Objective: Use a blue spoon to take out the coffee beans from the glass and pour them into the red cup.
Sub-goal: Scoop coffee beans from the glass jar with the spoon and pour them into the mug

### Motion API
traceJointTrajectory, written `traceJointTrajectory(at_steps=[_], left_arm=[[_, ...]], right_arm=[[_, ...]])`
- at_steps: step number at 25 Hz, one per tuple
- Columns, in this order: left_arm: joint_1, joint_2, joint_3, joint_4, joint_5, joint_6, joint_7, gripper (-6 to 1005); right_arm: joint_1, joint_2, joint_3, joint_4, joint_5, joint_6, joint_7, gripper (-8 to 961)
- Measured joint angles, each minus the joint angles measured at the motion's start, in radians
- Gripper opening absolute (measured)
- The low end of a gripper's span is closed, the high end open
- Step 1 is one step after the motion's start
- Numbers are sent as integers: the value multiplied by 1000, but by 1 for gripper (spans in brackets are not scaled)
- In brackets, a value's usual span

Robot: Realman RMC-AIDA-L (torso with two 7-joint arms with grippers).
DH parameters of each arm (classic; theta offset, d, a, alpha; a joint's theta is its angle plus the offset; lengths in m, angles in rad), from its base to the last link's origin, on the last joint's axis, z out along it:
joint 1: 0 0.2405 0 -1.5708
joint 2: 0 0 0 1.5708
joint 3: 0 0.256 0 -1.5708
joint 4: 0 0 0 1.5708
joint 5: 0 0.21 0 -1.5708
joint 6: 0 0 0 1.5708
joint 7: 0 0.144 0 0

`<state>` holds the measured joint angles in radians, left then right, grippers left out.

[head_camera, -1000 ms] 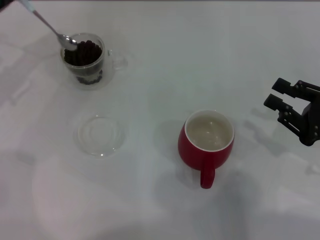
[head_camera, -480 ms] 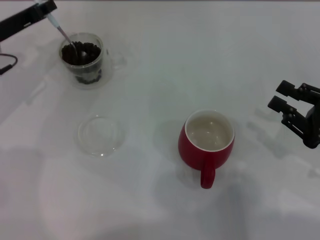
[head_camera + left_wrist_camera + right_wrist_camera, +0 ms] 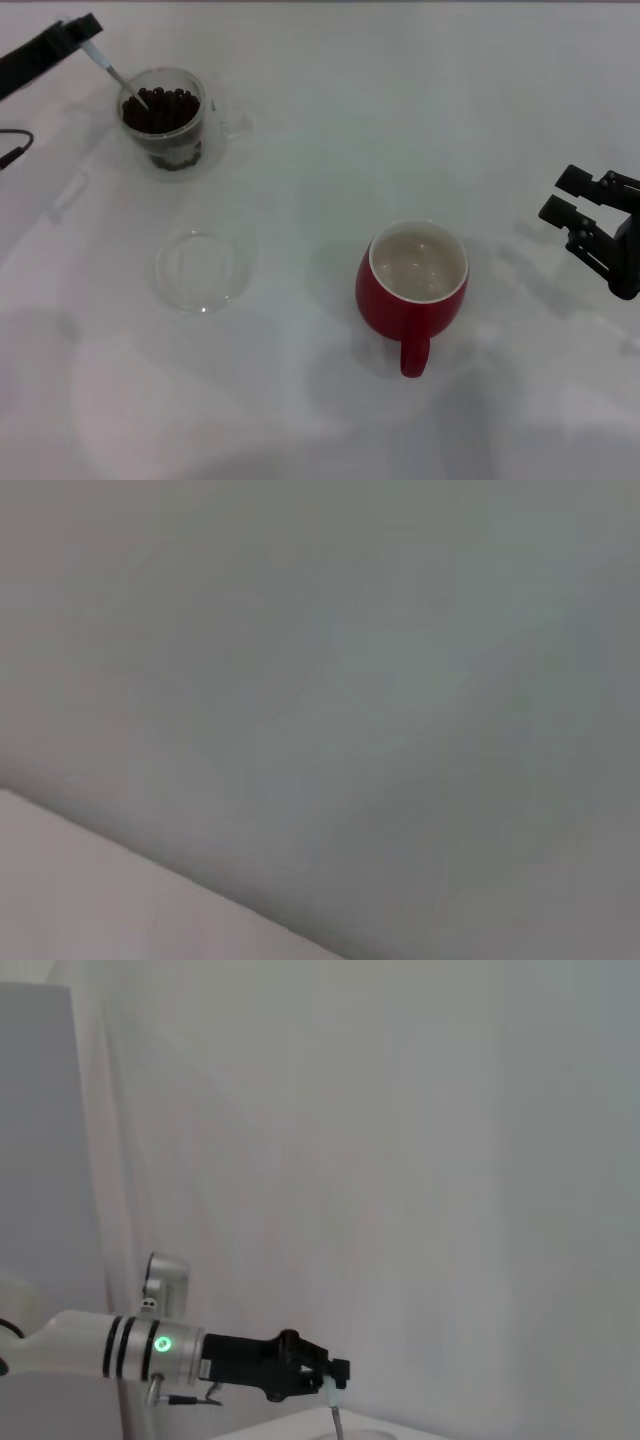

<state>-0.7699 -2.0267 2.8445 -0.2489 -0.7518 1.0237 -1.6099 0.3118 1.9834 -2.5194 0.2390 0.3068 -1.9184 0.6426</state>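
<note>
- head view: left gripper (image 3: pixel 88 38) is pinching the pale handle of the blue spoon (image 3: pixel 118 78) at the far left; the spoon is slanting down, its bowl dipping into the coffee beans (image 3: pixel 160 108) inside the glass (image 3: pixel 166 118).
- red cup (image 3: pixel 414 285) is sitting near centre, well apart from the glass, handle pointing toward the robot.
- clear round dish (image 3: pixel 202 270) is lying between them, nearer the glass.
- right gripper (image 3: pixel 572 204) is hanging at the right edge, fingers spread, holding nothing.
</note>
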Motion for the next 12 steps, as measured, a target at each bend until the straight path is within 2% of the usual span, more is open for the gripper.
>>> traceJointTrajectory(at_steps=[7,12], left_arm=[[54,10,0,1,-91,59,-81,123],[69,14,-1,6,-100,75,-125,123]], right_arm=[[6,2,1,-1,0,1,7,376],[12,2,1,-2,1,1,18,376]])
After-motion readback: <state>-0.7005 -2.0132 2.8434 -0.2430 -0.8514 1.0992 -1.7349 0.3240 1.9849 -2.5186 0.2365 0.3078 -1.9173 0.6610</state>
